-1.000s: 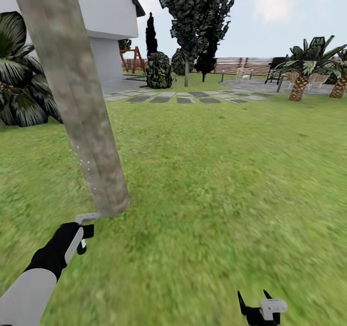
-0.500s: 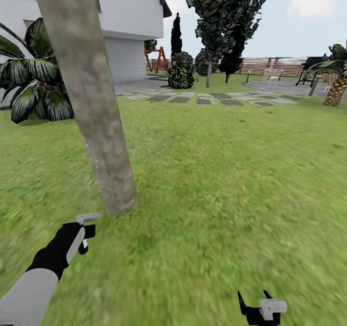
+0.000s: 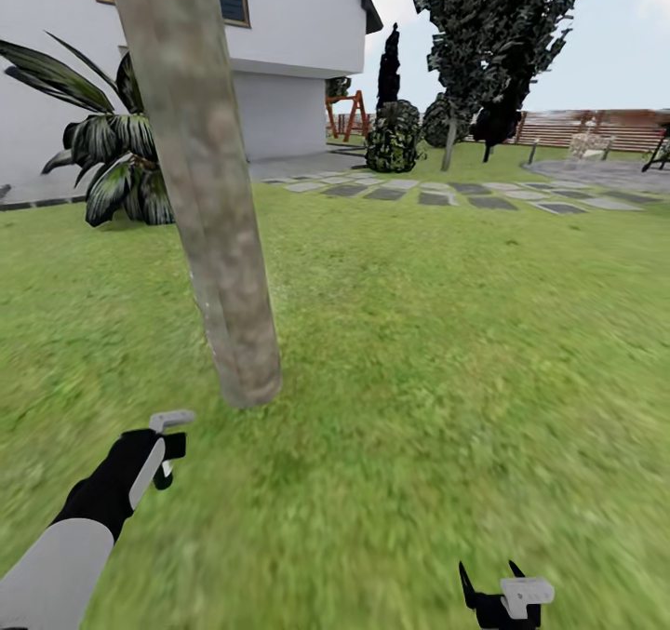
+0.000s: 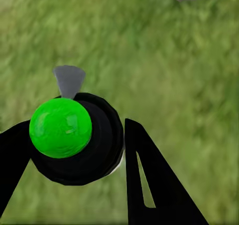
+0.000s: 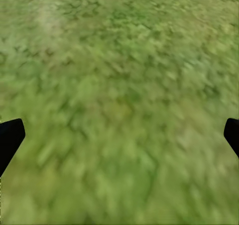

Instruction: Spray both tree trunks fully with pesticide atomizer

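Note:
The pesticide atomizer (image 3: 170, 425) is gripped in my left gripper (image 3: 166, 449), its pale grey trigger head pointing toward the base of the near tree trunk (image 3: 209, 193), a short gap away. The left wrist view shows the atomizer (image 4: 74, 140) as a dark round body with a bright green cap-like end and a grey nozzle, between my black fingers (image 4: 149, 185), over grass. A second tree (image 3: 502, 25) stands far off across the lawn by the fence. My right gripper (image 3: 493, 593) hangs low at the right, open over bare grass, fingertips (image 5: 11, 137) wide apart.
A white house (image 3: 288, 34) and a broad-leaved plant (image 3: 112, 165) lie behind the near trunk. Grey stepping stones (image 3: 447, 197), a dark bush (image 3: 393, 137), the slatted fence (image 3: 596, 127) and a grey paved patch (image 3: 605, 172) are farther off. Open lawn stretches to the right.
The whole picture has slid rightward, so the camera has turned left; the trunk now sits nearer the middle. Both arms keep their places in the view, the atomizer still held.

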{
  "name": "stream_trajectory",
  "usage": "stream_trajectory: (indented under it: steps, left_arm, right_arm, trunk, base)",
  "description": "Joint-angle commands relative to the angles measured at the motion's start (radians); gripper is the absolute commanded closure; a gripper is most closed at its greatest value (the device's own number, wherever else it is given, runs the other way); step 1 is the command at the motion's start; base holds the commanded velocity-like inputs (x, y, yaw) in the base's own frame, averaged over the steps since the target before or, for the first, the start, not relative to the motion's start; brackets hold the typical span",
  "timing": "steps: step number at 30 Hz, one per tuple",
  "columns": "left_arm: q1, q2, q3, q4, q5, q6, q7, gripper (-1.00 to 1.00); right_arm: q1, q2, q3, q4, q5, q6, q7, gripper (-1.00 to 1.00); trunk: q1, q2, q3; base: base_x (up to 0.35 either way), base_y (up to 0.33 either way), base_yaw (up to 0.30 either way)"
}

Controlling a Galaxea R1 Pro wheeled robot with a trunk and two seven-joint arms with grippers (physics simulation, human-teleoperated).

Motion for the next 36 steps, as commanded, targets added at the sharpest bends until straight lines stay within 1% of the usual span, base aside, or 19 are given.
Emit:
stream_trajectory:
  steps: [1,4,5,7,8,9,11,12,13,18,19,21,22,25,27,30,32,34,36]
  left_arm:
    - [0.0,-0.001,-0.002,-0.004,-0.002,-0.001,0.0,1.0]
    - [-0.009,-0.003,-0.006,-0.01,-0.003,0.0,-0.017,1.0]
    - [-0.013,-0.004,-0.012,-0.01,-0.003,0.006,-0.037,1.0]
    - [-0.025,-0.015,-0.021,-0.012,-0.005,0.014,-0.083,1.0]
    - [-0.049,-0.031,-0.025,-0.011,-0.008,0.016,-0.105,1.0]
    - [-0.064,-0.041,-0.026,-0.011,-0.01,0.018,-0.114,1.0]
    - [-0.101,-0.074,-0.031,-0.01,-0.015,0.034,-0.122,1.0]
    - [-0.123,-0.086,-0.038,-0.008,-0.017,0.055,-0.122,1.0]
    - [-0.132,-0.088,-0.039,-0.007,-0.017,0.061,-0.122,1.0]
    - [-0.204,-0.083,-0.042,0.001,-0.019,0.077,-0.122,1.0]
    - [-0.208,-0.082,-0.042,-0.002,-0.019,0.085,-0.122,1.0]
    - [-0.212,-0.084,-0.042,-0.007,-0.017,0.128,-0.126,1.0]
    - [-0.214,-0.093,-0.042,-0.012,-0.016,0.154,-0.127,1.0]
    - [-0.216,-0.101,-0.042,-0.04,-0.015,0.18,-0.129,1.0]
    - [-0.216,-0.101,-0.043,-0.047,-0.015,0.213,-0.131,1.0]
    - [-0.216,-0.096,-0.044,-0.052,-0.016,0.227,-0.132,1.0]
    - [-0.216,-0.097,-0.045,-0.082,-0.016,0.229,-0.132,1.0]
    - [-0.218,-0.098,-0.046,-0.163,-0.015,0.249,-0.132,1.0]
    - [-0.27,-0.101,-0.079,-0.17,-0.013,0.308,-0.132,1.0]
  right_arm:
    - [0.0,0.0,0.0,0.0,-0.001,0.0,0.0,-1.0]
    - [0.0,0.0,0.0,0.0,-0.001,0.0,0.0,-1.0]
    - [0.0,0.0,0.0,0.0,-0.001,0.0,0.0,-1.0]
    - [0.0,0.0,0.0,0.0,-0.001,0.0,0.0,-1.0]
    - [0.0,0.0,0.0,0.0,0.0,0.0,0.0,-1.0]
    - [0.0,0.0,0.0,0.0,0.0,0.0,0.0,-1.0]
    - [0.0,0.0,0.0,0.0,-0.001,0.0,0.0,-1.0]
    - [0.0,0.0,0.0,0.0,-0.001,0.0,0.0,-1.0]
    - [0.0,0.0,0.0,0.0,-0.001,0.0,0.0,-1.0]
    - [0.0,0.0,0.0,-0.001,-0.001,0.0,0.0,-1.0]
    - [0.0,0.0,0.0,-0.001,-0.001,0.0,0.0,-1.0]
    - [0.0,0.0,0.0,-0.001,-0.001,0.0,0.0,-1.0]
    - [0.0,0.0,0.0,-0.001,-0.001,0.0,0.0,-1.0]
    - [0.0,0.0,0.0,-0.002,-0.001,0.0,0.0,-1.0]
    - [0.0,0.0,0.0,-0.002,-0.001,0.0,0.0,-1.0]
    - [0.0,0.0,0.0,-0.002,-0.002,0.0,0.0,-1.0]
    - [0.0,0.0,-0.001,-0.002,-0.002,0.0,0.0,-1.0]
    - [0.0,0.0,0.0,-0.002,-0.002,0.0,0.0,-1.0]
    - [0.0,0.0,-0.001,-0.002,-0.002,0.0,0.0,-1.0]
  trunk:
    - [0.0,0.0,0.0]
    - [0.0,0.0,0.0]
    - [0.0,0.0,0.0]
    - [0.0,0.0,0.0]
    - [0.0,0.0,0.0]
    - [0.0,0.0,0.0]
    - [0.0,0.0,0.0]
    - [0.0,0.0,0.0]
    - [0.0,0.0,0.0]
    - [0.0,0.0,0.001]
    - [0.0,0.0,0.001]
    - [0.0,0.0,0.001]
    - [0.0,0.0,0.001]
    - [0.0,0.0,0.001]
    - [0.0,0.0,0.001]
    - [0.0,0.0,0.001]
    - [0.0,0.0,0.001]
    - [0.0,0.0,0.001]
    - [0.0,0.0,0.001]
  base:
    - [0.001,-0.087,0.279]
    - [0.0,-0.029,0.169]
    - [0.0,-0.007,0.045]
    - [0.0,-0.003,0.019]
    - [0.0,-0.001,0.008]
    - [0.0,-0.001,0.005]
    - [0.0,0.0,0.002]
    - [0.0,0.0,0.0]
    - [0.0,0.0,0.0]
    - [0.0,0.0,-0.035]
    - [0.0,0.0,-0.099]
    - [0.0,0.0,-0.038]
    - [0.0,0.0,-0.011]
    - [0.0,0.0,-0.003]
    - [0.0,0.0,0.0]
    - [0.0,0.0,0.0]
    - [0.0,0.0,0.0]
    - [0.0,0.0,0.0]
    - [0.0,0.0,0.0]
